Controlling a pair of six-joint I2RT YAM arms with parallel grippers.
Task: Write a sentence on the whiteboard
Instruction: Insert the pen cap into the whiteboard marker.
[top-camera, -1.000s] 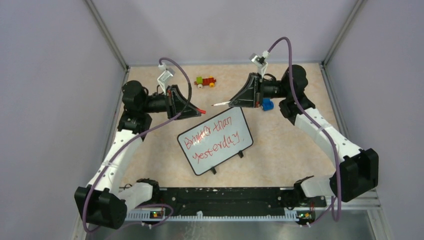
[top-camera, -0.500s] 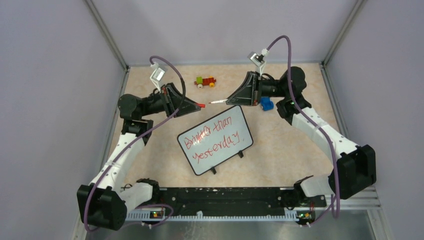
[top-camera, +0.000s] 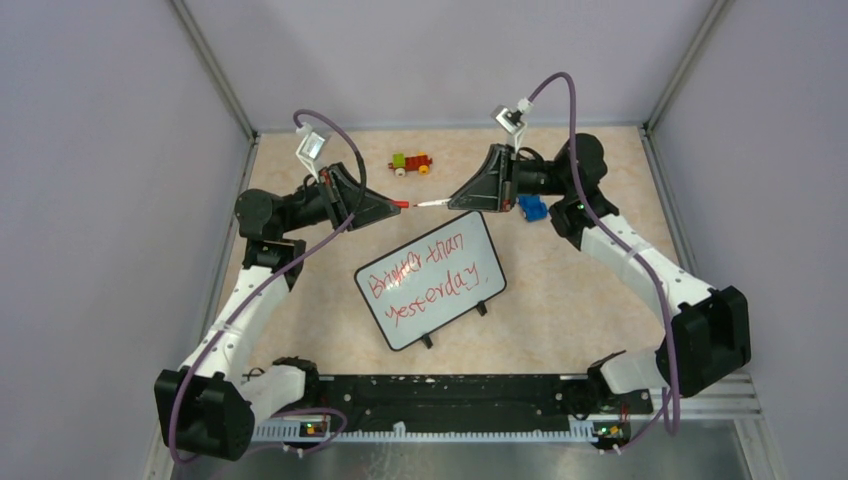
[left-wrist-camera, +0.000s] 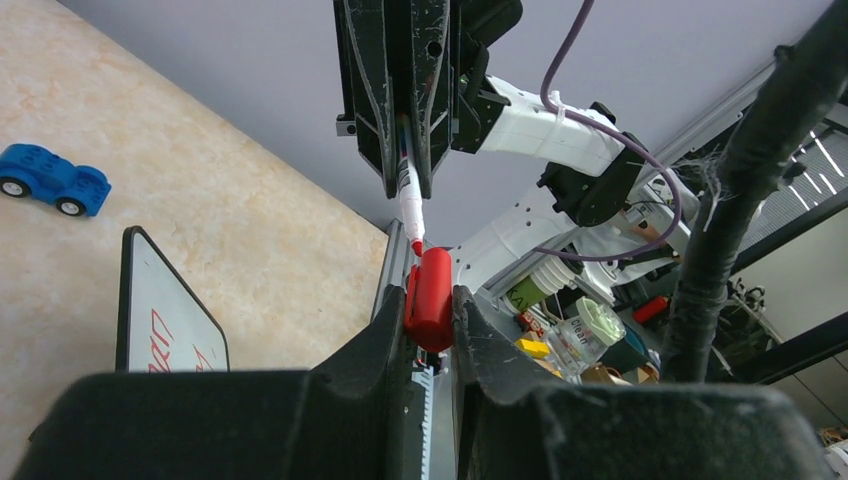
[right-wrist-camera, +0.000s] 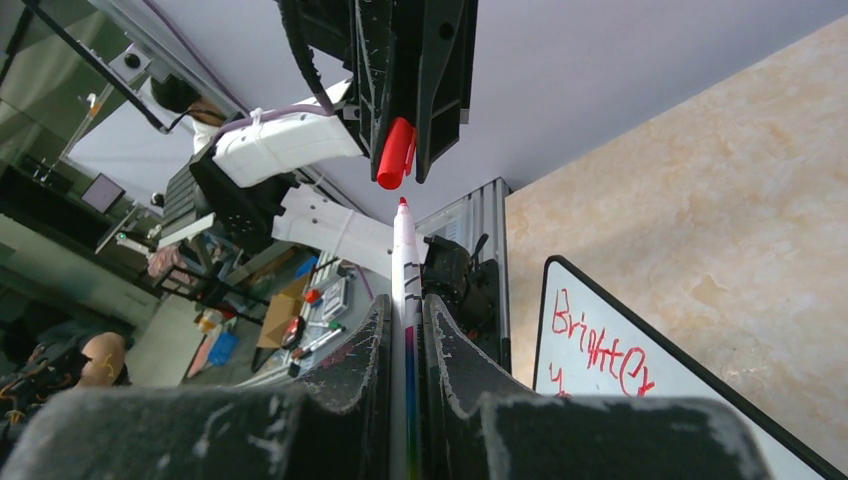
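Where the whiteboard (top-camera: 425, 325) lies mid-table bearing the sentence (top-camera: 428, 272), the left gripper (top-camera: 392, 207) and right gripper (top-camera: 453, 204) face each other beyond it. Left wrist: the left clamps a red cap (left-wrist-camera: 430, 300). Right wrist: the right pinches a marker (right-wrist-camera: 404, 265), its tip just short of the cap.

Under the left gripper (top-camera: 387, 207) and the right gripper (top-camera: 457, 201) spreads a beige, marble-patterned tabletop (top-camera: 570, 290). Beyond both stands a plain, pale lavender back wall (top-camera: 440, 60), with matching side walls (top-camera: 100, 200) outward of each gripper. Aluminium posts (top-camera: 215, 75) mark the far corners. On the near side of the grippers a toothed metal rail (top-camera: 440, 431) edges the table. The light is even and the shadows soft. Past the left gripper, the wrist view shows a cluttered bench (left-wrist-camera: 575, 340) and ceiling strip lights (left-wrist-camera: 822, 150).
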